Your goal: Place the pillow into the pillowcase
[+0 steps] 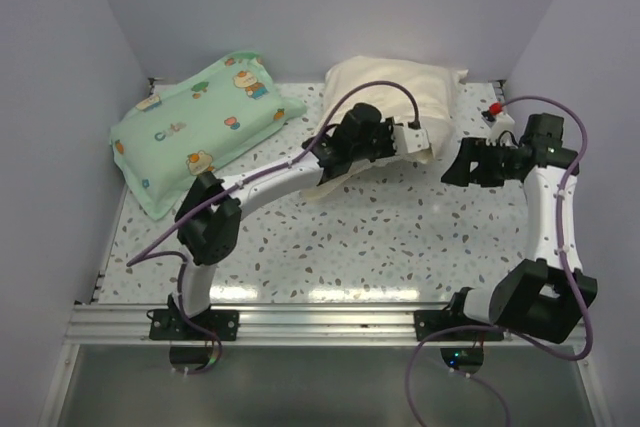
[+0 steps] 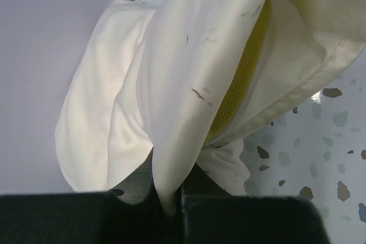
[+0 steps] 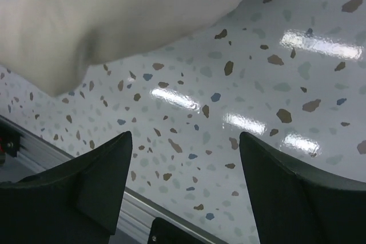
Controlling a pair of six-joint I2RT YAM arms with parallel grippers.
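Note:
The cream pillowcase (image 1: 400, 87) lies bulging at the back centre of the table. In the left wrist view, the pillow's olive-yellow mesh edge (image 2: 247, 75) shows inside the pillowcase (image 2: 189, 55) at its open end; the rest of the pillow is covered. My left gripper (image 1: 432, 150) is at the pillowcase's near edge, shut on a fold of its fabric (image 2: 168, 198). My right gripper (image 1: 452, 165) hangs open just right of it, above the bare table (image 3: 186, 141), with nothing between its fingers. Smooth cream pillowcase cloth (image 3: 114, 10) lies beyond its fingers.
A mint-green cartoon-print pillow (image 1: 200, 127) lies at the back left. The small red-topped object (image 1: 492, 110) at the back right is part of my right gripper's wrist camera. White walls close in three sides. An aluminium rail (image 1: 320, 322) runs along the near edge.

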